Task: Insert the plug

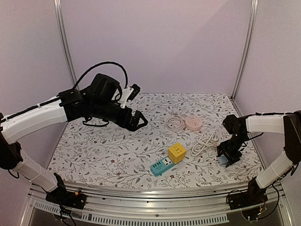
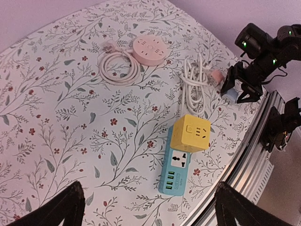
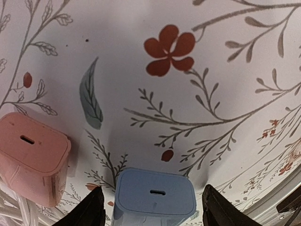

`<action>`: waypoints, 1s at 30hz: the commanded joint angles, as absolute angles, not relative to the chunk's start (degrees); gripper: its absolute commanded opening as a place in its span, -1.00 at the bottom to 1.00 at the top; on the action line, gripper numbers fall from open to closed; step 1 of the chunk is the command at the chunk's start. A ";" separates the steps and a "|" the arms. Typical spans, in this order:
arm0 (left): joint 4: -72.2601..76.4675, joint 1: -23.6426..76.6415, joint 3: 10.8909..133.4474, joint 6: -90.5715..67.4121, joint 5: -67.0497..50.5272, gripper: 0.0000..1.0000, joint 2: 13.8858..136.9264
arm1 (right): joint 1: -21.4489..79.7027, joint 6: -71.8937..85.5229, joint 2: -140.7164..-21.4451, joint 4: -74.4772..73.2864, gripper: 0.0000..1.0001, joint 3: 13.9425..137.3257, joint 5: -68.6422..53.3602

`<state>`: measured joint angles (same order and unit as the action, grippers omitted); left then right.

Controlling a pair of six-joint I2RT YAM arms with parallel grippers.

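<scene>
The right end effector (image 1: 227, 158) is released, its 2 fingers straddling the blue plug (image 3: 155, 195), which sits on the tabletop (image 1: 94, 155) near its right edge, just beside a pink plug (image 3: 30, 150). The left end effector (image 1: 139, 121) hangs released, well apart from the teal power strip (image 1: 162, 166).

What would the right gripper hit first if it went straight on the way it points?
Most likely the blue charger block, sitting between the right gripper's open fingers; the table lies just beyond.
</scene>
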<state>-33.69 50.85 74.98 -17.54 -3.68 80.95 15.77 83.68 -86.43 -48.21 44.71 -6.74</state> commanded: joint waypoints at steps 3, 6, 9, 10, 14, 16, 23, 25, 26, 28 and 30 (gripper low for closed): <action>-33.40 51.07 76.46 -16.71 -4.14 0.92 82.32 | 15.47 83.38 -87.01 -48.89 0.38 45.88 -5.94; -33.33 50.98 76.38 -16.66 -4.27 0.92 82.53 | 15.49 83.80 -87.10 -48.20 0.36 45.13 -6.90; -33.22 50.98 76.12 -16.61 -4.52 0.92 82.57 | 15.47 84.00 -87.01 -47.82 0.30 44.63 -7.37; -33.20 50.93 76.11 -16.57 -4.61 0.92 82.63 | 15.48 84.08 -87.01 -47.58 0.28 44.34 -7.63; -33.19 50.74 76.11 -16.32 -4.92 0.92 82.76 | 15.55 84.63 -86.76 -45.91 0.16 43.13 -9.06; -33.33 50.56 76.16 -16.12 -5.20 0.92 82.75 | 15.61 84.56 -86.75 -45.64 0.09 42.98 -9.30; -35.49 49.72 77.94 -14.63 -5.67 0.92 83.08 | 16.12 81.94 -84.90 -50.05 -0.28 46.50 -6.35; -36.04 49.34 78.49 -14.13 -6.05 0.92 83.08 | 16.23 79.11 -83.44 -51.30 -0.43 48.60 -4.92; -36.18 49.19 78.79 -14.02 -6.32 0.92 83.02 | 16.26 77.35 -82.21 -51.65 -0.48 49.69 -4.58; -36.58 48.85 79.44 -13.92 -7.13 0.92 83.02 | 16.41 72.85 -80.42 -51.45 -0.56 51.63 -4.21; -36.86 48.57 80.14 -13.83 -7.95 0.92 83.04 | 16.74 68.59 -78.47 -49.48 -0.60 53.37 -4.67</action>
